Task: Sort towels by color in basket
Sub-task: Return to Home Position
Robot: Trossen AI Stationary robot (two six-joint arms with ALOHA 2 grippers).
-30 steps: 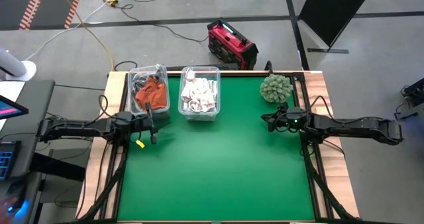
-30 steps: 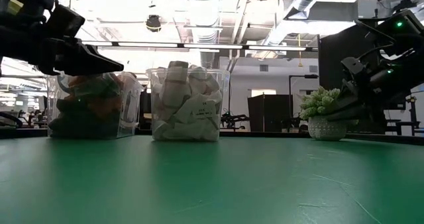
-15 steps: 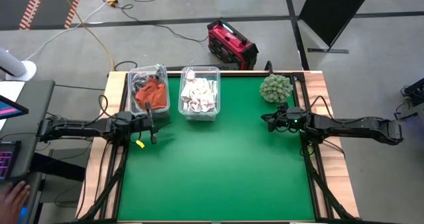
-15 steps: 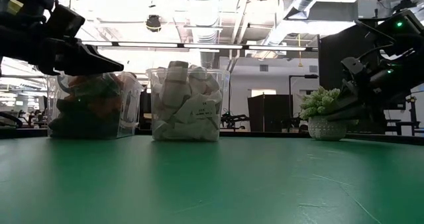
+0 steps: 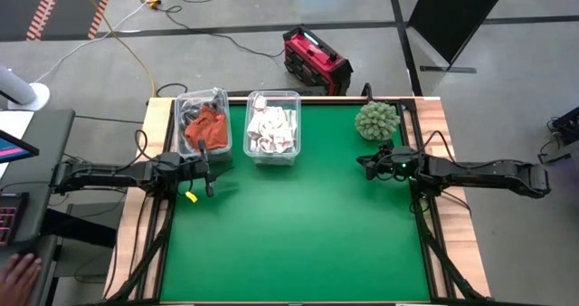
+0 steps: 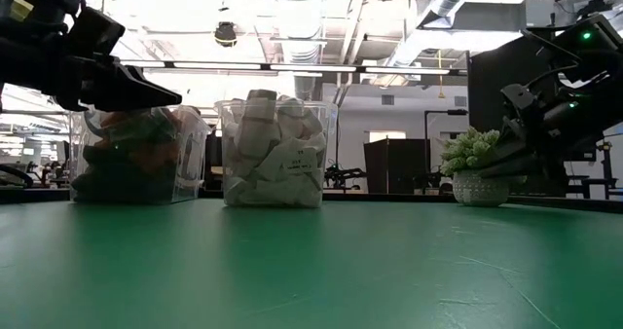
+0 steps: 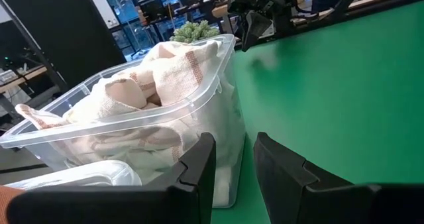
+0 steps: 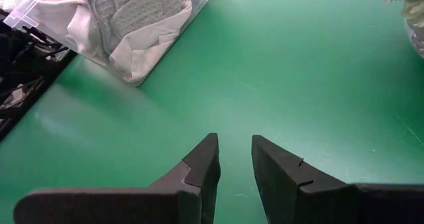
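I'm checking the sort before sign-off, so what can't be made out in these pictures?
Towels deep in the left bin: high view, the orange towel on top covers them; low view, the left gripper crosses the bin's top.
Towels deep in the right bin: high view, the white towels on top hide them.
Left bin, left wrist view: cut off at the edge; only a corner shows.

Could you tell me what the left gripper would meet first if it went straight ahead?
The left gripper would probably meet the near corner of the clear bin of white towels first; depth is unclear, so it might just slip past.
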